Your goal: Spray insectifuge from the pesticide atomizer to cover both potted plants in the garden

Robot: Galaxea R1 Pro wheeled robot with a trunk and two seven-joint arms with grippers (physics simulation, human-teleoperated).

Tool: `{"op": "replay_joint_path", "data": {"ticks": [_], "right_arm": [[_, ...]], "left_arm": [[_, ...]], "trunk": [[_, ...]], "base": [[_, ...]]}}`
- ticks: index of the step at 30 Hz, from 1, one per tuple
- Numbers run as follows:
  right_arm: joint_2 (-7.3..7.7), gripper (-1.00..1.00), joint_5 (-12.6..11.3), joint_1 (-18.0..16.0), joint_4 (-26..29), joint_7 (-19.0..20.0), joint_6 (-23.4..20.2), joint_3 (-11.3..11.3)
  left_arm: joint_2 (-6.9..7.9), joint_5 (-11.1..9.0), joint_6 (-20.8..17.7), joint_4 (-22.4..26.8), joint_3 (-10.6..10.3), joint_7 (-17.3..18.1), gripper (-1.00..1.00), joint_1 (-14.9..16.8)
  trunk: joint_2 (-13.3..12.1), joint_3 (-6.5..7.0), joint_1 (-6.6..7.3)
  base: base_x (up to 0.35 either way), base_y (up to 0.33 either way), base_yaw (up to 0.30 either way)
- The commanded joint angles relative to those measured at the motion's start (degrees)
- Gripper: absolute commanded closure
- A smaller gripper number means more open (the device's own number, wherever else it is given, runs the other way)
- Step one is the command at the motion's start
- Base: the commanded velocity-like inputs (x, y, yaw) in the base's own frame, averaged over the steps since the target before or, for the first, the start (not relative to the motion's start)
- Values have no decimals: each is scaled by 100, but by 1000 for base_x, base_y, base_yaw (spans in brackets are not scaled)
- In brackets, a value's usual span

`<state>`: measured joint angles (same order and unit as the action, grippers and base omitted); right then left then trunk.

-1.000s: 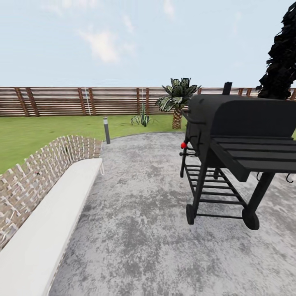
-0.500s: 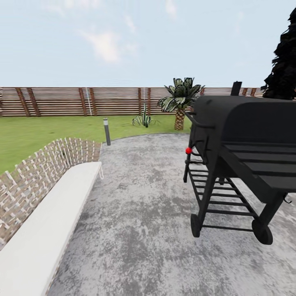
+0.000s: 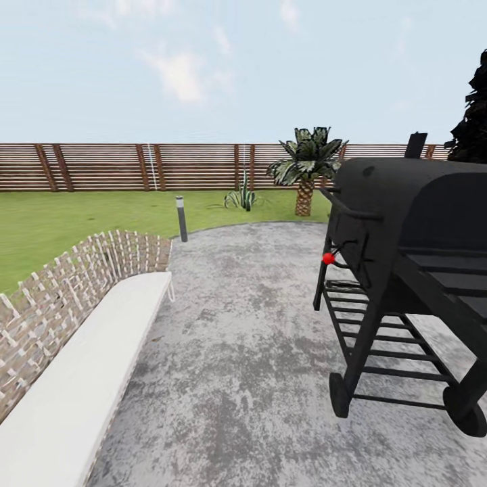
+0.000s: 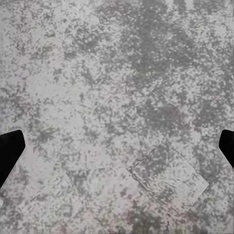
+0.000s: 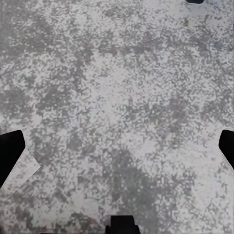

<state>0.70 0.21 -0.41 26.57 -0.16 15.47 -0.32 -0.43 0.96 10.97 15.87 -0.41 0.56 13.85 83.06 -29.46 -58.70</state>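
The pesticide atomizer and the potted plants are out of view. Of the garden I see the green lawn [image 3: 74, 216], the brown slatted fence [image 3: 135, 166] and the grey paved patio [image 3: 250, 352] under me. In the left wrist view my left gripper [image 4: 117, 151] hangs open over bare paving, its dark fingertips [image 4: 9, 151] far apart with nothing between them. My right gripper [image 5: 117, 151] is likewise open over the paving, its fingertips [image 5: 9, 152] at the picture's two sides.
A black wheeled grill [image 3: 412, 270] stands close at the right. A white bench with a woven back [image 3: 81, 358] runs along the left. Far ahead are a short lamp post [image 3: 181, 218], a small spiky plant [image 3: 242, 198], a palm [image 3: 306, 169] and a dark tree [image 3: 473, 115].
The whole head view has shifted: the camera has moved forward and turned, so the grill looms larger and further right. Nothing in the garden itself has moved.
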Motion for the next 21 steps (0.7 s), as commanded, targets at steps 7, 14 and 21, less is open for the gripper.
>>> {"op": "replay_joint_path", "data": {"ticks": [7,14,21], "right_arm": [[0,-100,4,-3,-10,-2,18,-4],[0,-100,6,-3,-12,-4,18,-3],[0,-100,13,-3,-28,-9,23,-3]], "left_arm": [[0,10,19,-5,-3,6,-100,6],[-1,10,19,-5,-3,6,-100,4],[0,10,19,-5,-3,6,-100,4]], "trunk": [[2,-6,-3],[2,-6,-3],[2,-6,-3]], "base": [[336,114,0],[336,30,0],[336,0,0]]}}
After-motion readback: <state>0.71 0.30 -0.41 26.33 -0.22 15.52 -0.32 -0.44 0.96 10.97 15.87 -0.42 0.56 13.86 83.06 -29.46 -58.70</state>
